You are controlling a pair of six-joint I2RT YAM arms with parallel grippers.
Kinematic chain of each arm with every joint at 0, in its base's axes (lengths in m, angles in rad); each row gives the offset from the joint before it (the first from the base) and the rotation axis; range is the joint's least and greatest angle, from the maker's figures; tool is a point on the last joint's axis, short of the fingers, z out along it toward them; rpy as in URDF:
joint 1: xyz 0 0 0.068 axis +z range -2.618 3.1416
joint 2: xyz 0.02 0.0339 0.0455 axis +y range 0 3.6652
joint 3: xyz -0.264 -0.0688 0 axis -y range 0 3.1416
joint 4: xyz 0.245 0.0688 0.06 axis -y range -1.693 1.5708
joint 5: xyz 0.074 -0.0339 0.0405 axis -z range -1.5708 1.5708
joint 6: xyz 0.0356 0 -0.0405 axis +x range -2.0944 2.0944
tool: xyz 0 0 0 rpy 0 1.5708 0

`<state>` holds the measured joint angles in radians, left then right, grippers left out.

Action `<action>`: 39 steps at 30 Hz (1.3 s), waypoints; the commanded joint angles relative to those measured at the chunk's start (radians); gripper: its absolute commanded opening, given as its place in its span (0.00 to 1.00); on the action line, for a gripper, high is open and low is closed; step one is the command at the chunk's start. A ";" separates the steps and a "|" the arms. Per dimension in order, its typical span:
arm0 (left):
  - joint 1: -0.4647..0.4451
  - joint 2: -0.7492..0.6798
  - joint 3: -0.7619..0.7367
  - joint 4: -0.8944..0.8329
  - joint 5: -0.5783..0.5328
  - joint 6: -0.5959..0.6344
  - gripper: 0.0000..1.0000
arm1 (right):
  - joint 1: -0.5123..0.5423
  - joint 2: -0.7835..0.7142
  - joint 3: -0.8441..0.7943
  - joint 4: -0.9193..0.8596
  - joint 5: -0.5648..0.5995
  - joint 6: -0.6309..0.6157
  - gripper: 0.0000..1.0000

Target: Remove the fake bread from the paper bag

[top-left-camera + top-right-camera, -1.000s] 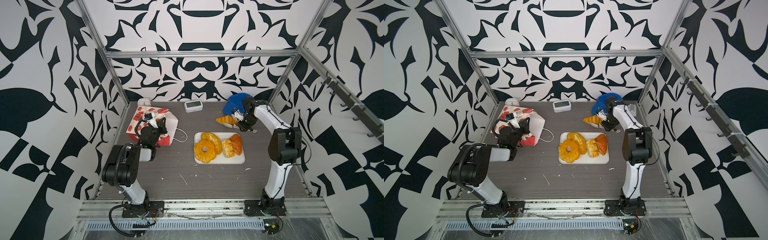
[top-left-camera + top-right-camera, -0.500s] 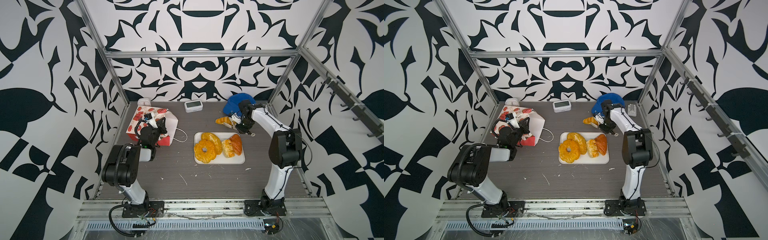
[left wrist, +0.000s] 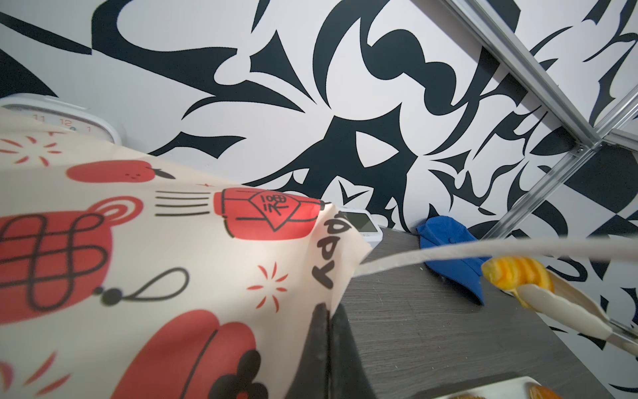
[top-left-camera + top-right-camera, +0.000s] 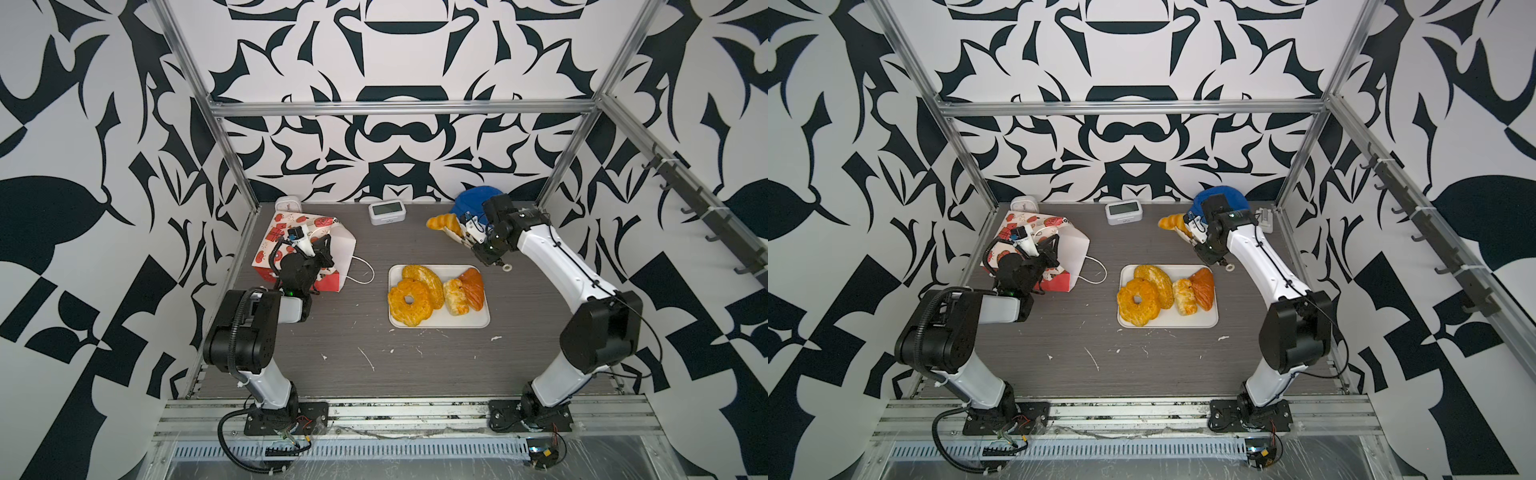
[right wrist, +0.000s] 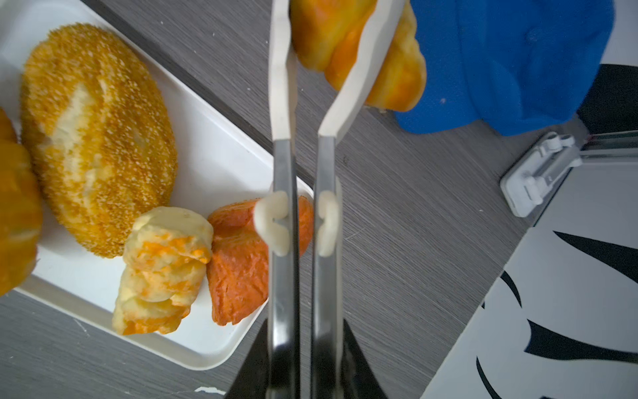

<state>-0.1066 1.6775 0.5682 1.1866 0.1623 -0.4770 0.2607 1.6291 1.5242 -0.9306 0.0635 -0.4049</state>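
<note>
Both sets of jaws are closed. On the left gripper [image 3: 329, 321] the dark jaws pinch the open edge of a tall red and white paper gift bag [image 4: 270, 237] with cartoon prints. The bag sits at the back left of the grey wood-grain table [image 4: 415, 374], its plain white inside turned toward the middle, and a white cord handle [image 3: 414, 256] runs off from near the pinched edge. On the right gripper [image 5: 305, 328] the jaws are squeezed around the steel arms of a pair of white-tipped metal tongs [image 5: 286, 155]. The tips of the tongs clamp a glossy golden-yellow toy croissant [image 5: 345, 45]. In both top views that croissant hangs clear of the table at the back right, just beside a crumpled blue fabric cap [image 4: 473, 197] and well apart from the bag. Four other pieces of fake bread lie on a white rectangular plastic tray [image 4: 478, 323] in the middle of the table. They are a big golden ring [image 4: 409, 301], a seeded oval loaf [image 4: 424, 278], a second pale croissant [image 4: 455, 297] and a darker orange wedge [image 4: 473, 289]. No bread shows in the visible part of the bag's mouth, though its depths are hidden. The task looks almost done, since all five pieces seem to be out of the bag. What probably remains is to set the held croissant down, likely on the tray with the others.
</note>
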 commanded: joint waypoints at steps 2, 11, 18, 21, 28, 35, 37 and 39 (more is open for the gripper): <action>0.005 0.015 -0.005 0.039 0.016 -0.022 0.00 | 0.076 -0.104 -0.032 -0.029 0.024 0.091 0.23; 0.006 0.025 -0.001 0.038 0.017 -0.017 0.00 | 0.189 -0.270 -0.165 -0.170 0.058 0.311 0.25; 0.005 0.040 0.011 0.030 0.031 -0.019 0.00 | 0.189 -0.358 -0.257 -0.212 0.000 0.423 0.25; 0.006 0.044 0.013 0.030 0.035 -0.022 0.00 | 0.189 -0.373 -0.271 -0.238 -0.039 0.454 0.25; 0.006 0.057 0.014 0.039 0.037 -0.018 0.00 | 0.169 -0.355 -0.282 -0.254 -0.058 0.461 0.25; 0.006 0.069 0.019 0.045 0.042 -0.022 0.00 | 0.146 -0.301 -0.217 -0.271 -0.065 0.436 0.24; 0.007 0.071 0.020 0.048 0.042 -0.022 0.00 | 0.132 -0.277 -0.206 -0.274 -0.075 0.424 0.24; 0.006 0.074 0.021 0.048 0.042 -0.020 0.00 | 0.121 -0.255 -0.199 -0.265 -0.103 0.413 0.24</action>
<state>-0.1055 1.7287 0.5716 1.2034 0.1917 -0.4793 0.3969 1.3666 1.2716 -1.2057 -0.0086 0.0273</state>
